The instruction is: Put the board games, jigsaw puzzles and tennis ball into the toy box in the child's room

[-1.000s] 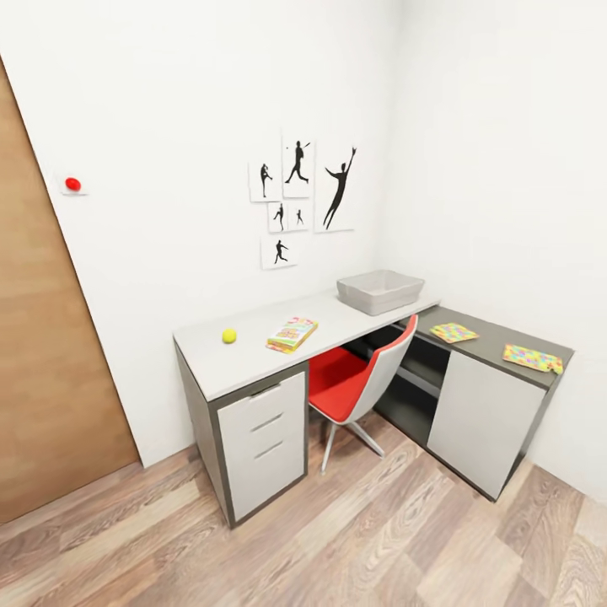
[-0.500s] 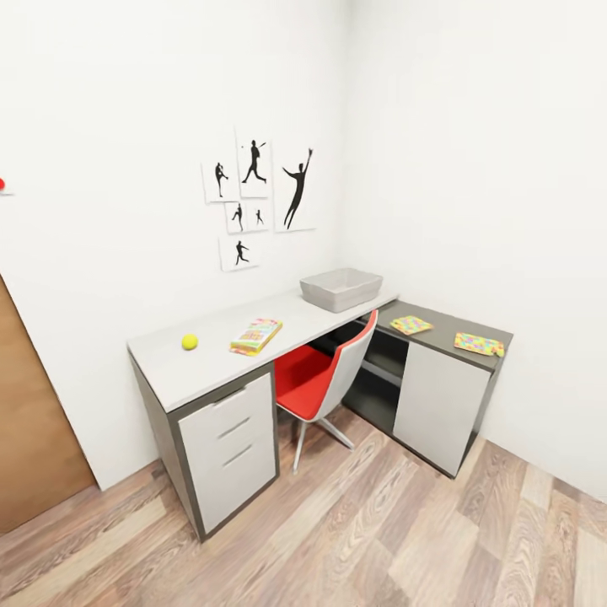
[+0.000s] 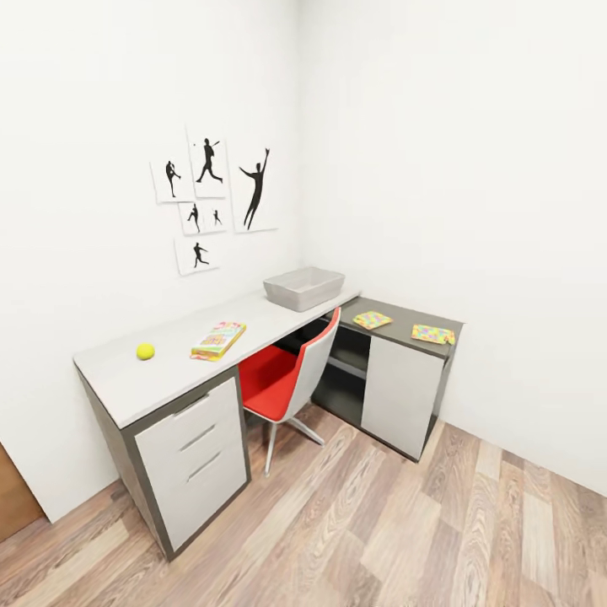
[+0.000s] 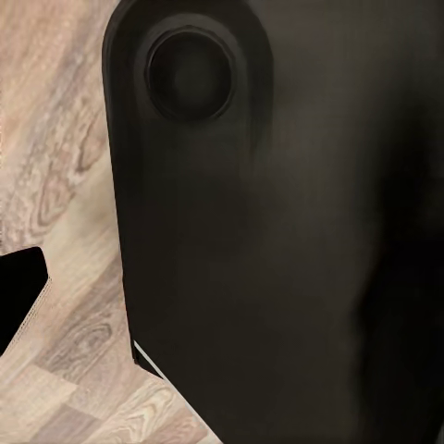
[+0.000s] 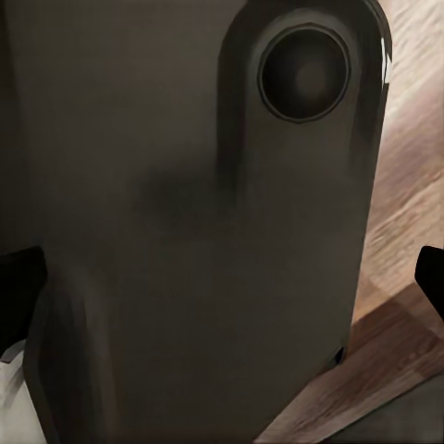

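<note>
In the head view the table (image 3: 173, 371) stands in the room's corner. On its pale top lie the tennis ball (image 3: 146, 351), one board game (image 3: 218, 339) and, near the corner, the toy box (image 3: 303, 288), which looks empty. Two jigsaw puzzles (image 3: 372, 319) (image 3: 432, 334) lie on the lower dark section. The bed is out of view. In the wrist views my left gripper (image 4: 222, 296) and right gripper (image 5: 222, 287) hang over the wood floor beside my dark body, far from the table, fingertips (image 5: 430, 277) at the picture edges, holding nothing.
A red and white chair (image 3: 282, 379) is tucked under the table between the white drawers (image 3: 194, 459) and the lower section. Baseball silhouette prints (image 3: 211, 198) hang on the white wall. Wood plank floor (image 3: 379, 523) lies between me and the table. A wooden door edge (image 3: 13, 502) shows far left.
The camera has swung right, so the whole table has slid left in the picture; the wooden door has nearly left the view and the red wall knob has fully left it. Nothing on the table has moved.
</note>
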Tool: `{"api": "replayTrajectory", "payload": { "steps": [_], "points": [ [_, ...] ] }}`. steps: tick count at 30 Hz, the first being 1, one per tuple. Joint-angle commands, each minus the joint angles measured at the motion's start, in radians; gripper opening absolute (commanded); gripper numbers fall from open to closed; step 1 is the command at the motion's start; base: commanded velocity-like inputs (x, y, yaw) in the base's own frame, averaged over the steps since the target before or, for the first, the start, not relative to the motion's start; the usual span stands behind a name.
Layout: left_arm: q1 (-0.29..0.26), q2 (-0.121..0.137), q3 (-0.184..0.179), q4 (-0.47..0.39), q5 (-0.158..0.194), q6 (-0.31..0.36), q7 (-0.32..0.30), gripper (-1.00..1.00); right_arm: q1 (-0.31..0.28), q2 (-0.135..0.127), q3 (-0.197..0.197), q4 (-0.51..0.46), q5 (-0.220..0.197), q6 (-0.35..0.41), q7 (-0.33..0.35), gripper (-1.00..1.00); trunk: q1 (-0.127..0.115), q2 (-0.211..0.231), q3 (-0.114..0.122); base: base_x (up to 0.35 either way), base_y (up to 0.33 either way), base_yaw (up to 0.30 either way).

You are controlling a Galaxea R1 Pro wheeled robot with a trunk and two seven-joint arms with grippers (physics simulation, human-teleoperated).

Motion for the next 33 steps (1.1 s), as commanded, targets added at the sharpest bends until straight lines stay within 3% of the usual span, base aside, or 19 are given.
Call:
{"api": "replayTrajectory", "payload": {
  "steps": [1, 26, 33],
  "points": [
    [0.0, 0.0, 0.0, 0.0, -0.001, 0.0, 0.0, 1.0, 0.0, 0.0, 0.0, 0.0, 0.001, 0.0, 0.0, 1.0, 0.0, 0.0, -0.001, 0.0, 0.0, -0.283],
    [0.0, 0.001, 0.0, 0.0, -0.001, 0.001, -0.001, 1.0, 0.0, 0.0, 0.001, 0.0, 0.002, -0.001, 0.002, 1.0, 0.0, 0.0, -0.001, 0.003, 0.0, -0.283],
    [0.0, 0.003, -0.001, -0.002, -0.001, 0.002, -0.002, 1.0, 0.0, -0.001, 0.001, 0.0, 0.005, -0.003, 0.002, 1.0, 0.0, 0.0, -0.001, 0.211, 0.0, -0.17]
  ]
}}
